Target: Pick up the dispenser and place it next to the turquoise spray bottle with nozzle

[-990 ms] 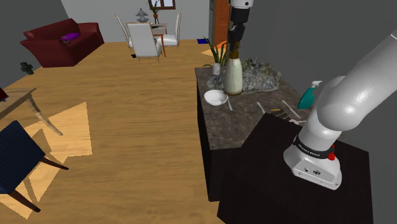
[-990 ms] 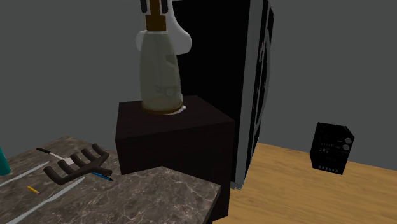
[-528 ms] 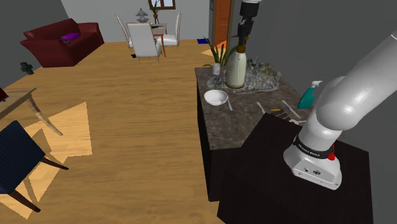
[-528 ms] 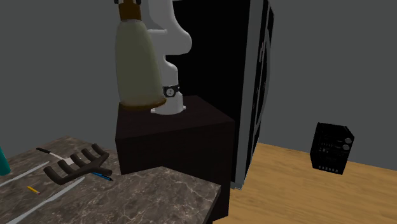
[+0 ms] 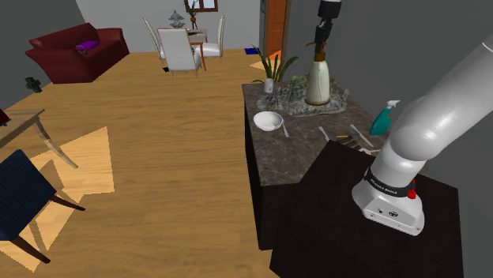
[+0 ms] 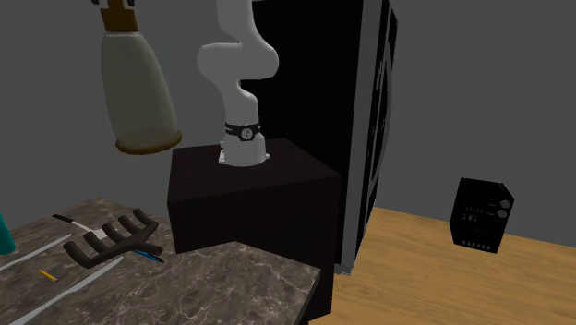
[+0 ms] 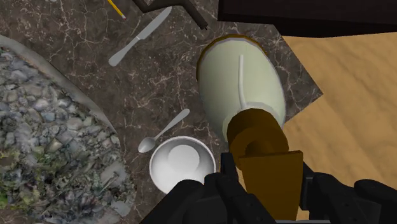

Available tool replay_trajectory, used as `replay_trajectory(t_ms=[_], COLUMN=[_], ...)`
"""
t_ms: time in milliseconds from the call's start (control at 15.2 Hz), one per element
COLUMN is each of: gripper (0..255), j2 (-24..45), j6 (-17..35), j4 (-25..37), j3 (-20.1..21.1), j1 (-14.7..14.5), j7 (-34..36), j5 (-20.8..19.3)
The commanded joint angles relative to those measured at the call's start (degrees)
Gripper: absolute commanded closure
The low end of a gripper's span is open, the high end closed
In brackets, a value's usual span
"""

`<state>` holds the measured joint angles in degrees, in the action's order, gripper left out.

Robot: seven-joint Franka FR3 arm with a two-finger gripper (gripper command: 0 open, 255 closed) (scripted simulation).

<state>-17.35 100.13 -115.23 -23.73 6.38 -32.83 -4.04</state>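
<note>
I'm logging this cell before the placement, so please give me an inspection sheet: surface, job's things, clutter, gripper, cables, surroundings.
Surface: dark marbled stone counter, beside the dark box stand.
Job's things: cream dispenser with brown pump top held in the air over the counter; turquoise spray bottle standing on the counter, toward the shoulder view's right.
Clutter: white bowl, grey spoon, grey knife, bed of grey gravel, green plant, black toothed rack.
Gripper: black gripper shut on the dispenser's pump top.
Cables: nothing seen.
Surroundings: wooden floor, red sofa, white dining chairs, black box on the floor.
</note>
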Motion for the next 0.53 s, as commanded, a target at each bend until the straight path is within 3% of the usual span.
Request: replay_trajectory(t_ms=[0,462], gripper=[255,255], j2=[0.8,7.0], j6=[0.1,-0.8], j4=[0.8,7.4], j3=[-2.1,-9.7], j1=[0.9,3.9], j7=[-3.1,-14.4], j5=[-0.2,1.4])
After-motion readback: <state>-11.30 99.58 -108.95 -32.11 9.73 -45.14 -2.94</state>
